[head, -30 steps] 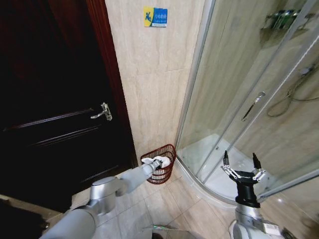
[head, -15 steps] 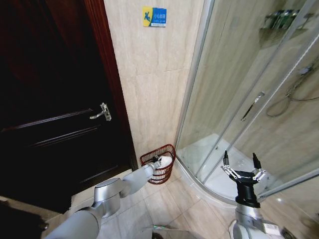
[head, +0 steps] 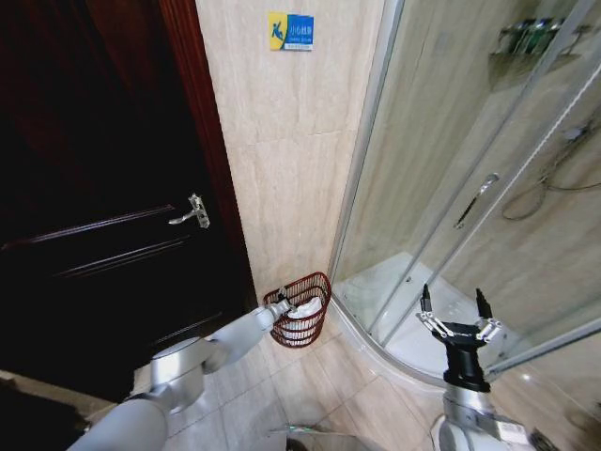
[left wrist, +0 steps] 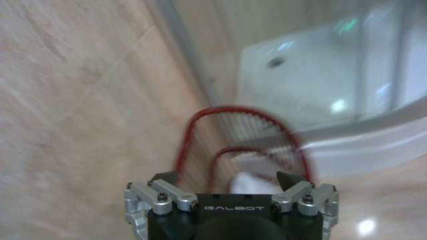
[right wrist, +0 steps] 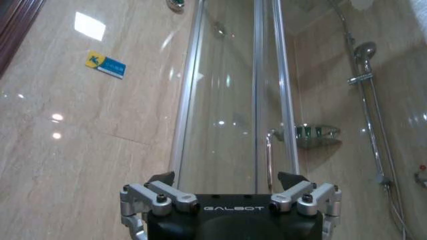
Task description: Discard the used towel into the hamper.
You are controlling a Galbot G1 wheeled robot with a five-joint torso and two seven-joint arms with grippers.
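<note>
So my left gripper (head: 282, 303) has backed off to the near rim of the hamper (head: 317, 282). A second ago it was right over the opening with the towel (head: 306, 308) bunched at my fingertips, and now that white lump is sitting down inside the wire basket on its own. In my left wrist view my fingers (left wrist: 163, 178) are spread apart with nothing between them, and the towel (left wrist: 248, 182) shows past them, inside the red rim of the hamper (left wrist: 188, 131). I'd call that the drop done, so the job looks basically finished apart from pulling my arm clear. The hamper itself hasn't budged: it's on the floor in the corner, tucked against the beige tiled wall (head: 282, 160), between the dark door (head: 94, 235) and the curved base of the shower enclosure (head: 451, 188). My right gripper (head: 451, 310) is parked low on my right in front of the shower glass, fingers splayed open and holding nothing, same as before. What I can't really make out: the left wrist view is smeared, so the basket's weave is a blur, and my own gripper body hides the lower part of the towel (so no idea how deep it's settled or whether a corner is hung up on the rim).
</note>
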